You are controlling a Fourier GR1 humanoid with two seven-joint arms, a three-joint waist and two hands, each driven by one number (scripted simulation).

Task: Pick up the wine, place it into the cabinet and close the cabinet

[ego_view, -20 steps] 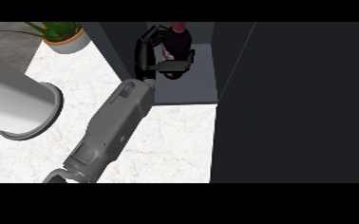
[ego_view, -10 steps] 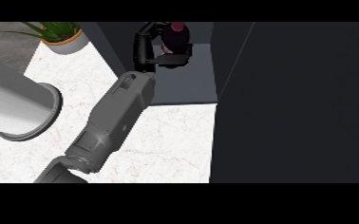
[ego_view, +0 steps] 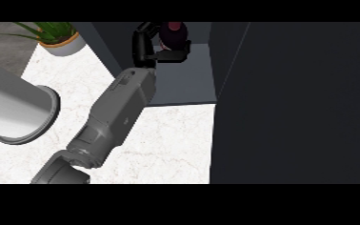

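Text, brands, numbers, signs: none can be read.
wine [ego_view: 175, 34], upper middle of the frame: the part that shows is dark, with no legible label.
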